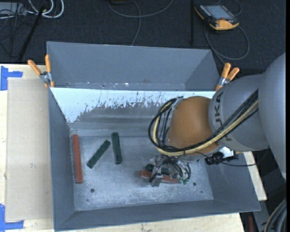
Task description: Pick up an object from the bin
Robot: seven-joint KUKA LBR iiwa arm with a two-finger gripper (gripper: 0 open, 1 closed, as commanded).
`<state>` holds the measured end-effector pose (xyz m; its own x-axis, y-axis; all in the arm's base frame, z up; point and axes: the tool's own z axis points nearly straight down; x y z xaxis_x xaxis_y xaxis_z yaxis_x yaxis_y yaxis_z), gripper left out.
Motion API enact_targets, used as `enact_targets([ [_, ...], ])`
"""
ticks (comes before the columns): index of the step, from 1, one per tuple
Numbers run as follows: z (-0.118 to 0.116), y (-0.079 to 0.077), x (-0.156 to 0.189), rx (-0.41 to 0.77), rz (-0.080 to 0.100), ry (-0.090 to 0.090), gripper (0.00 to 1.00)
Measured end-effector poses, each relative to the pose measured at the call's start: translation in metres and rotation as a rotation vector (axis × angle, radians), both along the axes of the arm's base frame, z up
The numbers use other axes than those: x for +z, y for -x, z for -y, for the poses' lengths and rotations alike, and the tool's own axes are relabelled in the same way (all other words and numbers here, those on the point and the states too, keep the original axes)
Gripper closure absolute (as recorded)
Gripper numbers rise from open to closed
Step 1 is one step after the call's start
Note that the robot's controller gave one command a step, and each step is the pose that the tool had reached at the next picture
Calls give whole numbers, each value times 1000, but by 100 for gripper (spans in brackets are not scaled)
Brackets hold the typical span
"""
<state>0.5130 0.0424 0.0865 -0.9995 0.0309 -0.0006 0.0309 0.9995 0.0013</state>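
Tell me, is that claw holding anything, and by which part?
Cannot tell: the gripper sits low over a reddish-brown bar, hiding its middle.

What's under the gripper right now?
A reddish-brown piece lies on the bin floor under the gripper. Its ends show on either side; the gripper covers its middle.

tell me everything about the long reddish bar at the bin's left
The reddish-brown bar is long, thin and straight, dull-surfaced, perhaps wood or plastic. It lies flat on the floor of the bin, along the foot of its left wall, one end toward the back. The nearest green bar lies apart from it.
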Motion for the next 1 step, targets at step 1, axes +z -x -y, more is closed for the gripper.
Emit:
enact_targets([
  [1, 0, -2, 79, 0, 6, 0, 100],
])
